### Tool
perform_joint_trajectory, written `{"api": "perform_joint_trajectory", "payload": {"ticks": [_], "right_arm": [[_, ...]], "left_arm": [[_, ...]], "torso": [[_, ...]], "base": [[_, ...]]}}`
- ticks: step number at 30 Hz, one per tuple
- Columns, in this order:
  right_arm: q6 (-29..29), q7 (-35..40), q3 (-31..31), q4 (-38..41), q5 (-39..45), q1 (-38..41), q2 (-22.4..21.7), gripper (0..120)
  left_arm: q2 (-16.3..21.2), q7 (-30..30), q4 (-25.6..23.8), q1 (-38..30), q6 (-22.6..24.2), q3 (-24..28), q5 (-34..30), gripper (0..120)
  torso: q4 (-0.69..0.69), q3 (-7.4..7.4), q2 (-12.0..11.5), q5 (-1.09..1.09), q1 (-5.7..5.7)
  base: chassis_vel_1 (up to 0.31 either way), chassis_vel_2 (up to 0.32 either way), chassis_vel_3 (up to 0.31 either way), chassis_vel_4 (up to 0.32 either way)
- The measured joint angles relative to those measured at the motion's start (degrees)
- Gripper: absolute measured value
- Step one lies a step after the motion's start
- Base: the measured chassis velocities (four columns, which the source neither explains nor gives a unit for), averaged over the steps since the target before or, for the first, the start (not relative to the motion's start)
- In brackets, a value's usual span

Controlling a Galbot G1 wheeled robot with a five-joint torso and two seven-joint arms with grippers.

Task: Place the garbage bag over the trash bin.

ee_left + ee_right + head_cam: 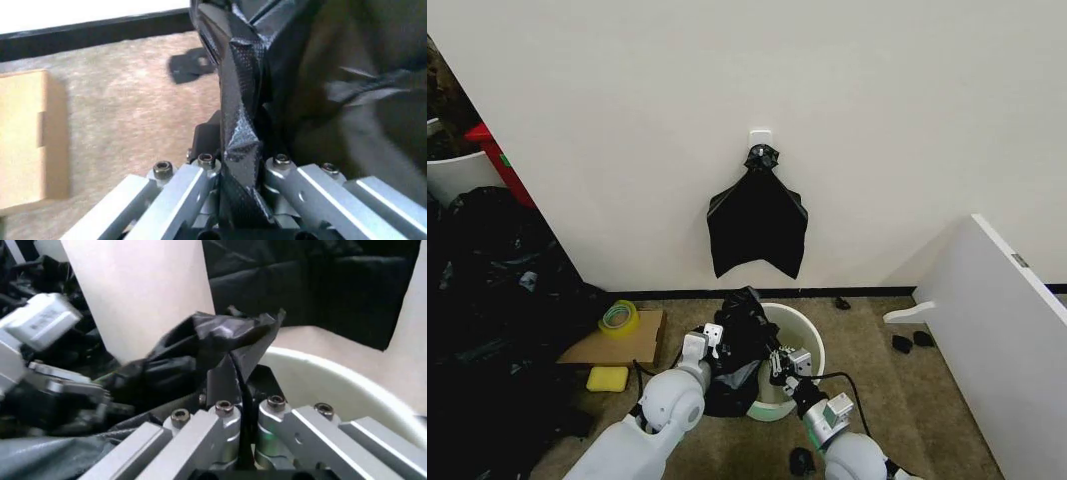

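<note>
over the round cream trash bin (812, 345), crinkly glossy garbage bag (742, 330) pinched by left hand (713, 338) and right hand (779, 362)

The garbage bag (739, 340) was glossy black with a fine embossed weave, draped on the cream-white, green-tinted trash bin (812, 345). To the left lay a yellow sponge (607, 378), yellow-green tape roll (619, 318) and tan cardboard (617, 341).

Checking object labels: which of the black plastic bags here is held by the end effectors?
The garbage bag draped over the trash bin's rim, pinched by the left end effector and right end effector; the knotted bunch hangs untouched on the wall.
</note>
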Motion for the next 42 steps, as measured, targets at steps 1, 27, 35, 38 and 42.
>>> {"api": "perform_joint_trajectory", "payload": {"ticks": [1,27,35,38,42], "right_arm": [[0.0,0.0,0.0,0.0,0.0,0.0,0.0,0],[2.6,-1.2,10.5,3.7,14.1,-2.0,-1.9,0],[1.6,-1.6,10.6,3.7,15.0,-3.9,-2.1,0],[1.7,-2.7,9.6,2.5,13.8,-4.4,-1.3,0],[1.9,-4.6,8.7,0.6,13.1,-4.3,0.4,0]], "left_arm": [[0.0,0.0,0.0,0.0,0.0,0.0,0.0,5],[10.0,21.6,-8.2,10.6,-23.5,-13.7,8.1,2],[9.6,23.5,-10.0,9.5,-23.0,-19.8,-0.7,2],[8.9,23.6,-11.0,9.1,-21.6,-20.8,-4.1,2],[8.0,23.8,-11.7,9.1,-20.1,-21.6,-6.7,2]], "torso": [[0.0,0.0,0.0,0.0,0.0],[0.0,-0.01,0.0,0.01,0.0],[-0.01,-0.01,0.0,-0.01,0.0],[-0.02,-0.01,0.0,-0.01,0.0],[-0.01,-0.01,0.0,0.0,0.0]], "base": [[0.0,0.0,0.0,0.0],[0.0,0.0,0.0,0.0],[0.0,0.0,0.0,0.0],[0.0,0.0,0.0,0.0],[0.0,0.0,0.0,0.0]]}}
